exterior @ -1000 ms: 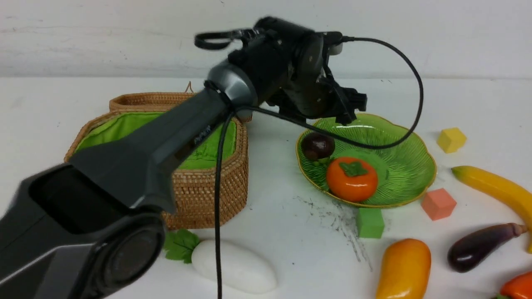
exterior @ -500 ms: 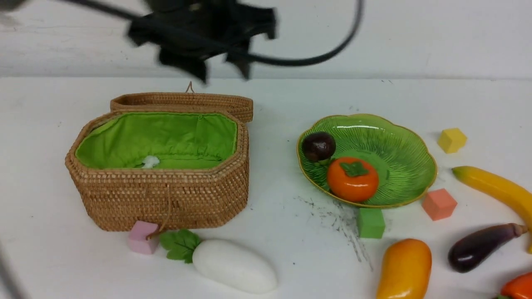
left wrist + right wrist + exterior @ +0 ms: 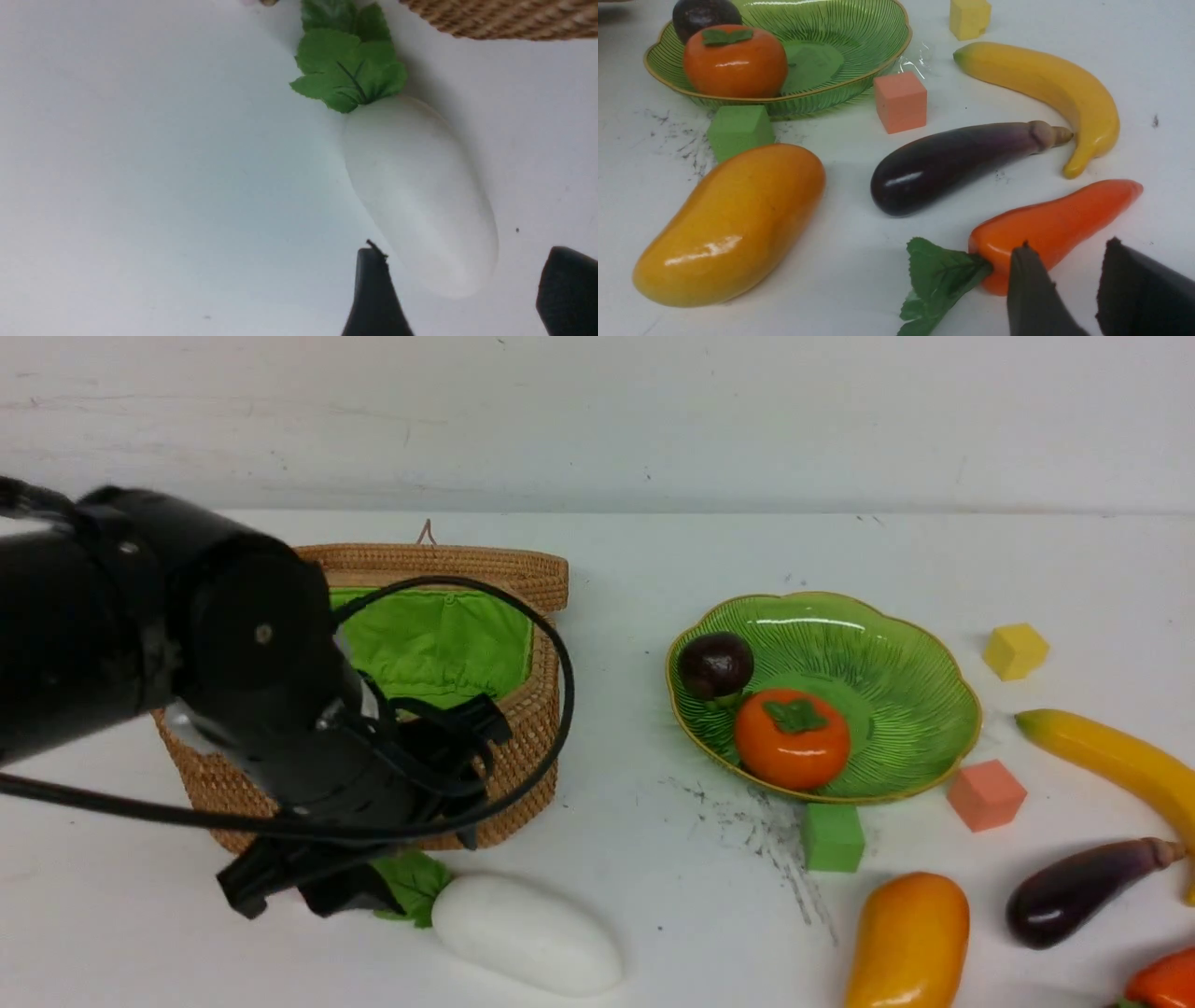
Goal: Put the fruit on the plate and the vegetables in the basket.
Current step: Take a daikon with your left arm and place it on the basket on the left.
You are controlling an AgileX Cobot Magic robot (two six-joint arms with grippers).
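Front: left arm [image 3: 215,653] low across basket [image 3: 532,775] front. Radish [image 3: 527,933] on white counter [image 3: 653,877], just before basket on robot's side. Plate [image 3: 915,709] right of basket, holds persimmon [image 3: 792,737] and mangosteen [image 3: 715,664]. White wall [image 3: 747,420] behind.
Left wrist: left fingers [image 3: 373,289] apart, clamping nothing. Radish blunt end shows between them, leaves [image 3: 348,70] toward basket.
Right wrist: right fingers [image 3: 1031,294] slightly apart, empty. Pepper [image 3: 1055,224] just behind.

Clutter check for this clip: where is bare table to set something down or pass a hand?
Free: the strip between basket and plate, running forward to between radish and mango; the far table behind the plate. Crowded: the front right, with mango, eggplant, banana, pepper and cubes.
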